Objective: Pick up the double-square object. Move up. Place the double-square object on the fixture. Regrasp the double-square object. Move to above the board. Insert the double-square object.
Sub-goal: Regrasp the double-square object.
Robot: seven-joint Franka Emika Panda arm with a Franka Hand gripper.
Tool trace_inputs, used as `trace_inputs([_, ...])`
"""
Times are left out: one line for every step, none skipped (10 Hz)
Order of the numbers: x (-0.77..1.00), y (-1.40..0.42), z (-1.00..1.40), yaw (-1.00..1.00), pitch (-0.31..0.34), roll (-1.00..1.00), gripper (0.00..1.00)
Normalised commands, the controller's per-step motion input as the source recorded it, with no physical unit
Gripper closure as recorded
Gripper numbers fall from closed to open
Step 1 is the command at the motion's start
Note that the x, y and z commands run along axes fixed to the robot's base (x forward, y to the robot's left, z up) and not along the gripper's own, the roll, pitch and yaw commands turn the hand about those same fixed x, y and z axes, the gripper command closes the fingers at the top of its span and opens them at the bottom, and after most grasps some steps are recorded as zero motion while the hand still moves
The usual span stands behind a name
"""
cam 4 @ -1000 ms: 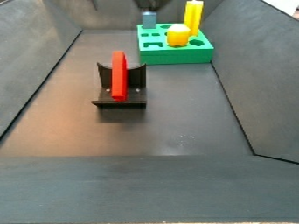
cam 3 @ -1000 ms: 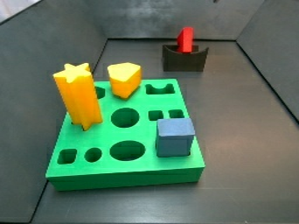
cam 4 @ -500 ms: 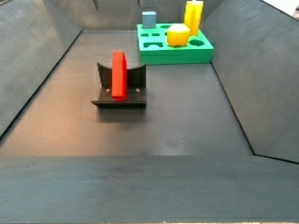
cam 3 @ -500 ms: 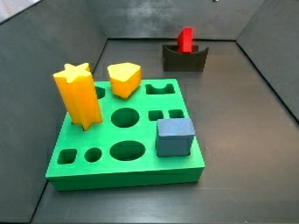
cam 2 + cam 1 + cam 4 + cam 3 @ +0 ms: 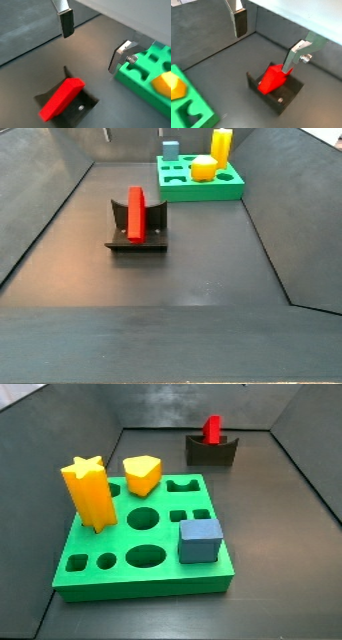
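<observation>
The red double-square object [image 5: 211,427] stands upright in the notch of the dark fixture [image 5: 211,452] at the far end of the bin, seen in both side views [image 5: 135,211]. In both wrist views my gripper [image 5: 266,40] [image 5: 93,41] hovers above it, open and empty, its fingers [image 5: 240,20] spread wide and apart from the red block [image 5: 271,80] [image 5: 61,99]. One finger [image 5: 294,57] overlaps the block's top edge in a wrist view. The green board [image 5: 134,574] lies away from the fixture [image 5: 134,240]. The gripper's fingertips show at the top edge of a side view.
On the board stand a yellow star prism [image 5: 90,494], a yellow rounded piece [image 5: 143,474] and a blue cube [image 5: 201,541]. Several holes in the board are open. Dark sloping walls [image 5: 40,218] enclose the floor on all sides.
</observation>
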Motion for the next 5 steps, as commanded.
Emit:
trace_inputs([0.00,-0.02,0.01,0.03,0.028,1.00,0.00])
trace_inputs([0.01,-0.02,0.01,0.03,0.032,1.00,0.00])
trace_inputs([0.03,-0.02,-0.01,0.03,0.039,1.00,0.00])
trace_inputs([0.05,-0.02,-0.02,0.04,0.050,1.00,0.00])
trace_inputs([0.06,-0.03,-0.02,0.04,0.057,1.00,0.00])
